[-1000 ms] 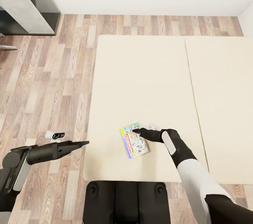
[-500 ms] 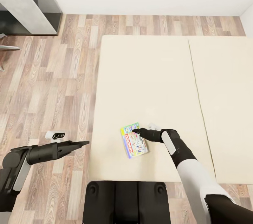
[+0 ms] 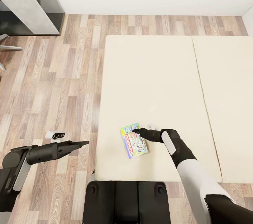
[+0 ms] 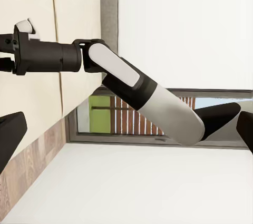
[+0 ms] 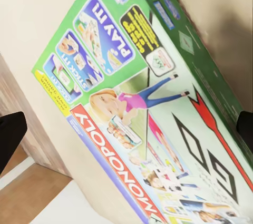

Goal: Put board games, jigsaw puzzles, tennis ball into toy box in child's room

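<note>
A green-white-red "MONOPOLY" board game (image 3: 133, 141) hangs just over the beige bed (image 3: 154, 76), near its front left corner. My right gripper (image 3: 135, 131) is shut on it, with the fingers straddling its width. In the right wrist view the board game (image 5: 142, 103) spans the picture, with a dark fingertip (image 5: 10, 139) on either side. My left gripper (image 3: 83, 143) stands open over the wood floor to the left of the bed, holding nothing; its fingertips (image 4: 10, 134) sit far apart in the left wrist view. The table, toy box, puzzles and ball are out of view.
A grey cabinet (image 3: 31, 2) stands at the far left against the white wall, with chair legs (image 3: 8, 46) beside it. Wood-plank floor (image 3: 59, 83) runs left of the bed. A seam (image 3: 207, 104) divides the mattress. My dark base (image 3: 126, 199) is at the bed's front edge.
The whole view has shifted: the bed and floor slid right in the picture. The board game kept its place at my right gripper, moving with me. Both arms hold their poses.
</note>
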Controlling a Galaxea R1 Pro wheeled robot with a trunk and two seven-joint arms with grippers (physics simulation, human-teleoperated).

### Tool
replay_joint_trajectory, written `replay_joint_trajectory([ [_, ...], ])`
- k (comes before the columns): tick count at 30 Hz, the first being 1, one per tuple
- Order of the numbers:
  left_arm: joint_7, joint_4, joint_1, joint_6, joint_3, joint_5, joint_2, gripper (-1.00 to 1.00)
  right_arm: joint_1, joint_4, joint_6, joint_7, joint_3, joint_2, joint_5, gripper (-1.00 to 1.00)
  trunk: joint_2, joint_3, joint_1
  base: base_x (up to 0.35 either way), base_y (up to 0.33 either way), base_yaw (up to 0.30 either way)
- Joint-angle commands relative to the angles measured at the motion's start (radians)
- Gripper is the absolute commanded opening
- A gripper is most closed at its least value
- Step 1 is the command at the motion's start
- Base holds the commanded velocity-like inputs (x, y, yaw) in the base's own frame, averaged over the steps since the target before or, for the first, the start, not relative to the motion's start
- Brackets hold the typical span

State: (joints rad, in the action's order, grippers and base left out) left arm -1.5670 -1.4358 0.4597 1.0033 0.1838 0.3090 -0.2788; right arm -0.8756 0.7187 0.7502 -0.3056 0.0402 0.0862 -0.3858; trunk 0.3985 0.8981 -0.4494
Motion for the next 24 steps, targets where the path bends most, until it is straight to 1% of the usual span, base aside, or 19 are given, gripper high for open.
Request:
replay_joint_trajectory([
  [1, -0.004, 0.0, 0.0, 0.011, 0.0, -0.001, 0.0, 1.0, 0.0, 0.001, 0.006, -0.003, 0.004, 0.001, 0.001, 1.0, 0.002, 0.001, -0.001, 0.0, 0.116, 0.0],
  [24, -0.004, 0.0, 0.001, 0.011, 0.0, 0.0, 0.0, 1.0, 0.001, 0.001, 0.006, -0.003, 0.004, -0.001, 0.001, 1.0, 0.002, 0.001, -0.001, 0.0, 0.116, 0.0],
])
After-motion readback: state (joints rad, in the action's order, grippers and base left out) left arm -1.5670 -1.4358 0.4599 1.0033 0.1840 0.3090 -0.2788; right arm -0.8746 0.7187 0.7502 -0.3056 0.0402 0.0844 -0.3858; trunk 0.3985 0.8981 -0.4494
